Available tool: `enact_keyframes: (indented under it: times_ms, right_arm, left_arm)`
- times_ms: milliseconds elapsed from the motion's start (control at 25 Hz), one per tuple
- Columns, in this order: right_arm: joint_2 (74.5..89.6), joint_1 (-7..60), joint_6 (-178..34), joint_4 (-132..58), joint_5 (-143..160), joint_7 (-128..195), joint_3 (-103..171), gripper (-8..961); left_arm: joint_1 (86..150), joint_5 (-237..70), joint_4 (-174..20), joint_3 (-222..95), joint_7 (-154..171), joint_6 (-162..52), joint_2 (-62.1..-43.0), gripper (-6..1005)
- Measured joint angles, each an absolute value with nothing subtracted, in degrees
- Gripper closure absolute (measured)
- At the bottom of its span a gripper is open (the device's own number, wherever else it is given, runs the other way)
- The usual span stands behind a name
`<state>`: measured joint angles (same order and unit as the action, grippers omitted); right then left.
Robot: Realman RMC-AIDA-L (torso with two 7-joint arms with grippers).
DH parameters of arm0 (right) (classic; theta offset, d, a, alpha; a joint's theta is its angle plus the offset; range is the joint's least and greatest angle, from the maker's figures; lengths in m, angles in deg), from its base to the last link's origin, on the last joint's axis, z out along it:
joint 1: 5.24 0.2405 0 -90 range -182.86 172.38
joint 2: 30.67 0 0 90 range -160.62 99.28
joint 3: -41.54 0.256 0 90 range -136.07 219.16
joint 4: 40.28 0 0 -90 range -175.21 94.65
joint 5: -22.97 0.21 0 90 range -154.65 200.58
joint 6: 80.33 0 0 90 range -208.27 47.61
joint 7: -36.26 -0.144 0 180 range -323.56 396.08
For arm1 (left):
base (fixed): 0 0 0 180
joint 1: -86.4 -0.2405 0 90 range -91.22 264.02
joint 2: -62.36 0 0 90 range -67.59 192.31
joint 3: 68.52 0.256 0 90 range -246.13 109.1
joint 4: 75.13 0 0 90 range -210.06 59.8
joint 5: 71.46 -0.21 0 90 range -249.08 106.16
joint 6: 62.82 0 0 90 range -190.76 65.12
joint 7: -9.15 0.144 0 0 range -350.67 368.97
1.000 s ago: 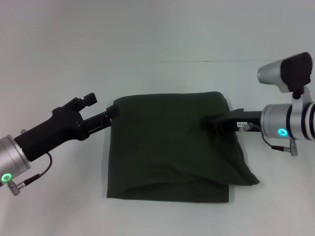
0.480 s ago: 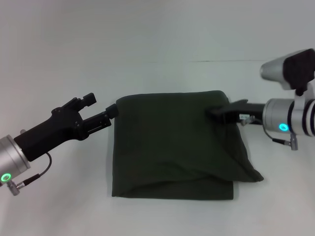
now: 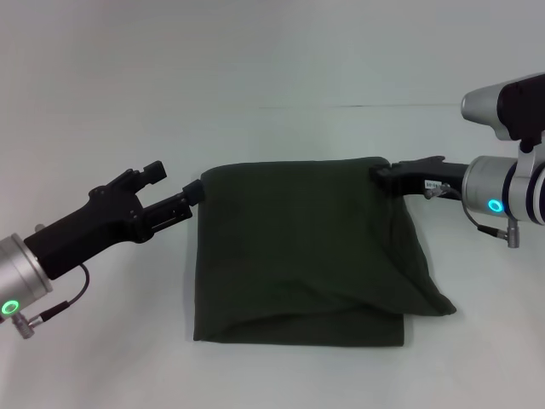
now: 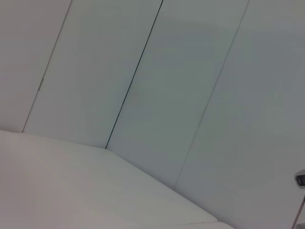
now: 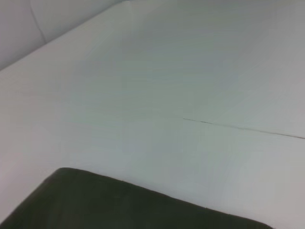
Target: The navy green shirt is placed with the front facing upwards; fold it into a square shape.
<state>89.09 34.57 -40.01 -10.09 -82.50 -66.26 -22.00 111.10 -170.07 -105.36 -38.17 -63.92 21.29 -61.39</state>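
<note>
The navy green shirt [image 3: 302,251] lies folded into a rough rectangle on the white table [image 3: 272,68], plain side up, with a loose flap jutting from its near right corner. The left gripper [image 3: 197,192] sits at the far left corner and the right gripper [image 3: 383,173] at the far right corner; the left is open, but whether the right is closed on the cloth or apart cannot be told. Risk: if either gripper snags fabric on withdrawal, the top layer will likely drag and skew the fold.

White table [image 3: 281,51] under even light; pale panelled wall [image 4: 190,95] with dark seams behind.
</note>
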Motion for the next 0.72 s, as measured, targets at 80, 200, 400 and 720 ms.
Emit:
enact_keyframes:
  times_ms: [80,200,400,720]
  right_arm:
    - [89.1,34.67,-41.01,-10.7,-82.53,-66.5,-22.07,889]
    - [89.08,34.76,-41.45,-11.45,-82.6,-66.56,-22.13,888]
    - [89.02,34.77,-41.5,-12.09,-82.64,-66.51,-22.16,885]
    - [89.04,34.76,-41.69,-13.19,-82.68,-66.52,-22.18,881]
  left_arm:
    - [111.14,-170.07,-105.36,-38.21,-63.93,21.29,-61.39,49]
    - [111.32,-170.07,-105.36,-38.26,-63.96,21.12,-61.39,49]
    - [111.79,-170.07,-105.19,-38.1,-64.05,19.67,-61.41,49]
    - [112.24,-170.07,-104.48,-38.12,-64.13,18.33,-61.4,49]
